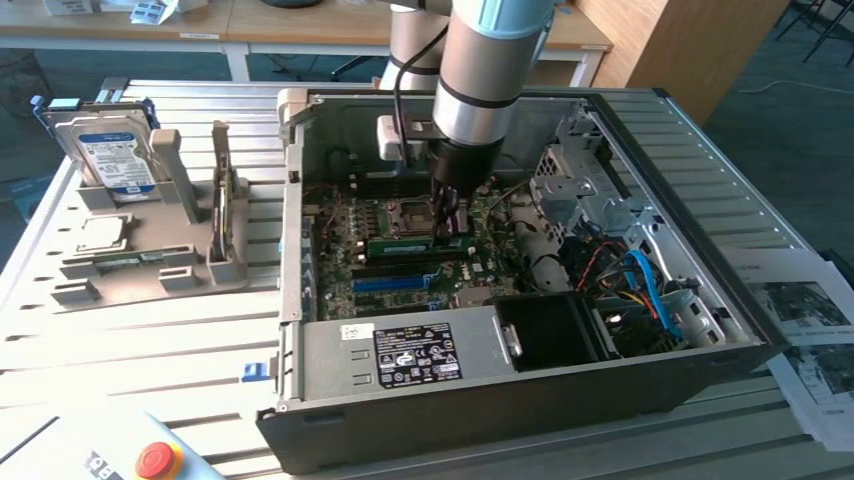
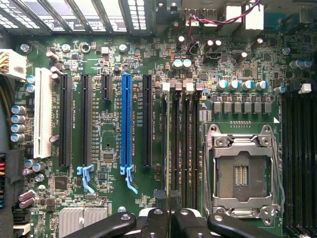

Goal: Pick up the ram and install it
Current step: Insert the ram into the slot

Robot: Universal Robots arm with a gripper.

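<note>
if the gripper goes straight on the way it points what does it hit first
The ram pinched in the gripper would meet the black memory slots on the motherboard, beside the empty processor socket; how much gap remains is unclear.

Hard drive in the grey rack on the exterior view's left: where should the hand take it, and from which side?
Probably by its top end, coming straight down from above. The hard drive stands on end in the grey rack, its lower end sunk in a slot and a grey post close beside it, so only the top stands free.
</note>
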